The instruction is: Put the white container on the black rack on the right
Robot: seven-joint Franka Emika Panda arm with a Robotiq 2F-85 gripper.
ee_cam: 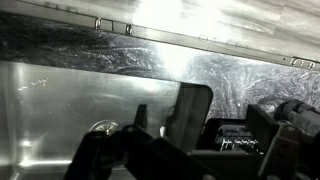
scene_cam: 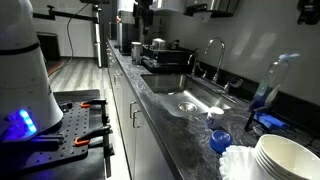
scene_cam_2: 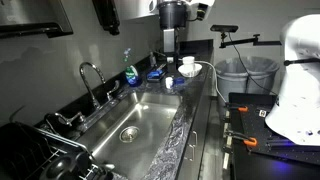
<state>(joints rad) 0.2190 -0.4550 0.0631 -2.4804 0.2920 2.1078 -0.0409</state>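
Dark counter [scene_cam_2: 178, 135], gripper [scene_cam_2: 169, 52] jaws indistinct.

you'll find the white container [scene_cam: 215, 117], a small plain round tub, standing upright on the tabletop at the sink's near corner. the black rack [scene_cam: 263, 123], low with thin wire bars, sits near it by the wall.

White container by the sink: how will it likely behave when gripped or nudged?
The white container looks small and cup-like, so probably light; a nudge may slide it on the glossy counter. Its smooth round side could slip in a loose grip. A push near its rim might tip it.
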